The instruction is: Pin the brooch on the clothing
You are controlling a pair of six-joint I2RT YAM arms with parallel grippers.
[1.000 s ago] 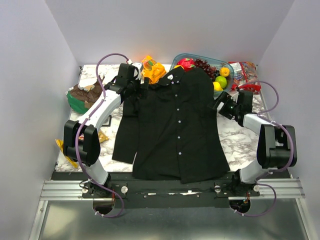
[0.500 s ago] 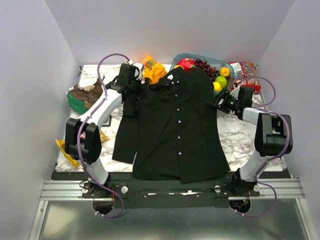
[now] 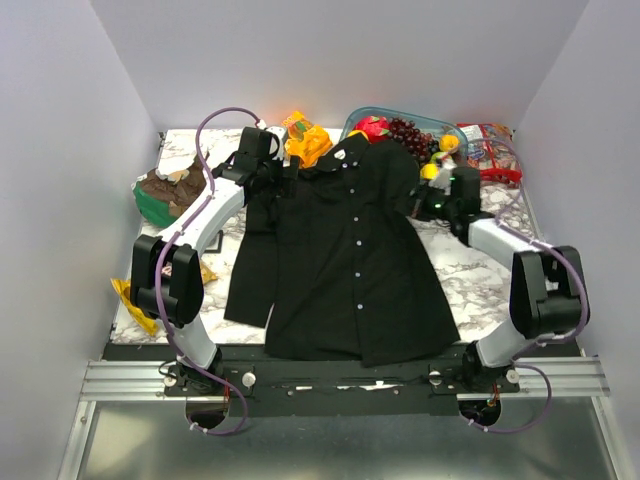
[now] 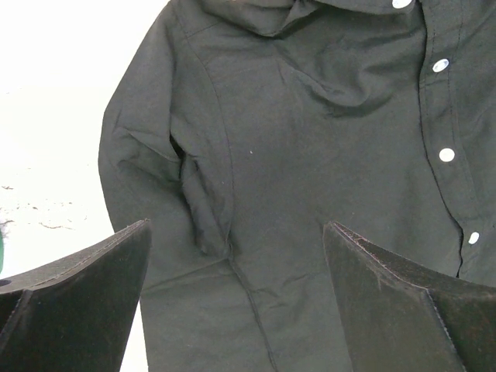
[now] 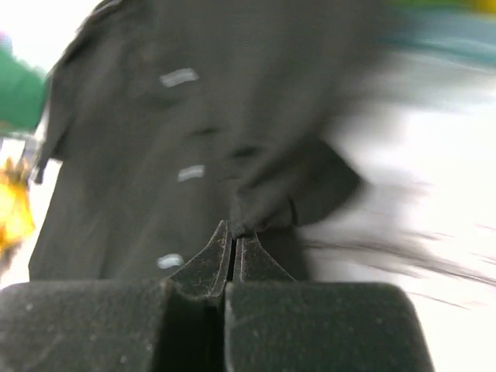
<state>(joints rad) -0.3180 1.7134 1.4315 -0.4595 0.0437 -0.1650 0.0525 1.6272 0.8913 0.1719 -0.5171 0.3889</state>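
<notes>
Black soft cloth fills most of what I see. It is the shirt (image 3: 350, 250), lying flat and face up on the white marble counter (image 3: 470, 275), collar at the far end. Small round white buttons (image 4: 446, 155) run in a line down its front. One long sleeve lies along the shirt's left side, with folds and wrinkles near the shoulder.

My left gripper (image 4: 236, 232) is over that left shoulder. Its two dark, wedge-shaped fingers (image 4: 77, 294) are spread wide apart with nothing between them.

My right gripper (image 5: 233, 236) is at the shirt's right edge. Its pointed tips are pressed together, right against a bump of folded cloth. That view is blurry, so I cannot tell if any cloth is caught between them.

The small white piece on the collar is most likely the brooch.

A clear tub (image 3: 432, 124) of bright fruit sits behind the collar, and the collar overlaps its near rim.
</notes>
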